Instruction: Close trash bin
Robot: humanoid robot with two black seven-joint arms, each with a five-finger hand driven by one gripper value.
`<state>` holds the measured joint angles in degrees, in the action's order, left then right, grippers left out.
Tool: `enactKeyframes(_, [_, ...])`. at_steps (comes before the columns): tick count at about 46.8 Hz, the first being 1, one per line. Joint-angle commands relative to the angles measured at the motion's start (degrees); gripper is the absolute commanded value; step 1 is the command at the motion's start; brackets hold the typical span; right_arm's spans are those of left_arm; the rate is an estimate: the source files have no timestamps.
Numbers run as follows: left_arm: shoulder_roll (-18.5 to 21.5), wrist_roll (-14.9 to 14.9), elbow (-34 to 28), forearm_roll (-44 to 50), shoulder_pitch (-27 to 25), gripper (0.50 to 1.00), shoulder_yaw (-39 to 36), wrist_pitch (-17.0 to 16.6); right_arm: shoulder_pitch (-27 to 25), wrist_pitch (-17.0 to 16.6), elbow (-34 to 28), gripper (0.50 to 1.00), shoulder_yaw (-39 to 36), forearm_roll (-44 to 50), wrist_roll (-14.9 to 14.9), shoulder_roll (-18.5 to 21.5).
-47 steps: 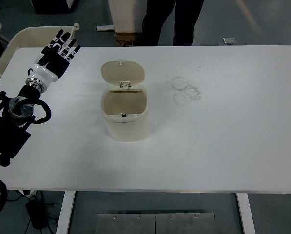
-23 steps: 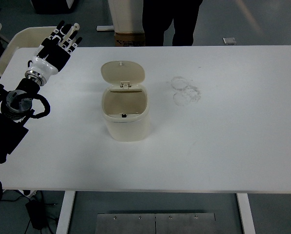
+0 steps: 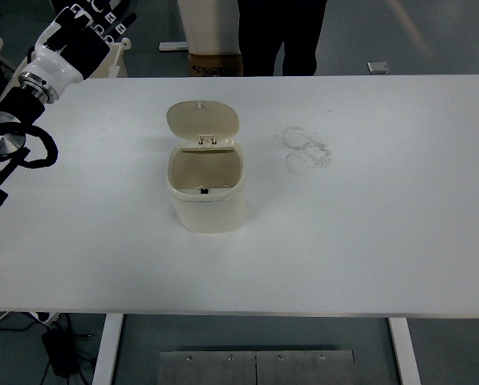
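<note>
We see the cream trash bin (image 3: pixel 205 192) standing left of centre on the white table (image 3: pixel 367 241), its lid (image 3: pixel 202 119) tipped up and back, with no writing legible on it. Our left hand (image 3: pixel 77 36) hangs over the far-left corner, fingers extended and holding nothing, well apart from the bin, forearm angled up from the left edge.

White table (image 3: pixel 367 241) fills the view — faint ring marks (image 3: pixel 306 149) smudge its far side. Beyond it, grey-blue floor (image 3: pixel 432 40), a person's dark legs (image 3: pixel 281 36) beside a cardboard box (image 3: pixel 215 64) — metal plate (image 3: pixel 255 367) below the near edge.
</note>
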<state>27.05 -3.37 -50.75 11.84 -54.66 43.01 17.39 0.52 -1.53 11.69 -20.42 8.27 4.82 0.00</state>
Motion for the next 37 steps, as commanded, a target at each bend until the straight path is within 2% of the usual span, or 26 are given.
enactKeyframes(1, [2.2,1.1,-2.1,-1.6,-2.6,1.0,-4.0,0.0,0.0,0.0,0.0,0.993,0.0,0.0,0.0,0.0])
enactKeyframes(6, [4.3,3.0,-4.2,-3.1,-6.3,1.0,-8.0,0.2,0.0,0.0,0.0,0.993,0.0,0.0,0.0,0.0])
enactKeyframes(13, [6.7,3.6,-6.7,-5.8,-11.4,1.0,-14.3,0.1,0.0,0.0,0.0,0.993,0.0,0.0,-0.1,0.0])
enactKeyframes(20, [9.4,4.1,-9.5,-6.6,-17.5,1.0,-24.4,-0.3,0.0,0.0,0.0,0.993,0.0,0.1,0.0,0.0])
enactKeyframes(30, [9.9,7.3,-9.8,-11.6,-24.8,1.0,-34.2,0.4,0.0,0.0,0.0,0.993,0.0,0.0,0.0,0.0])
enactKeyframes(37, [10.1,7.8,-11.6,-14.9,-29.3,1.0,-40.5,1.7,0.0,0.0,0.0,0.993,0.0,0.1,-0.1,0.0])
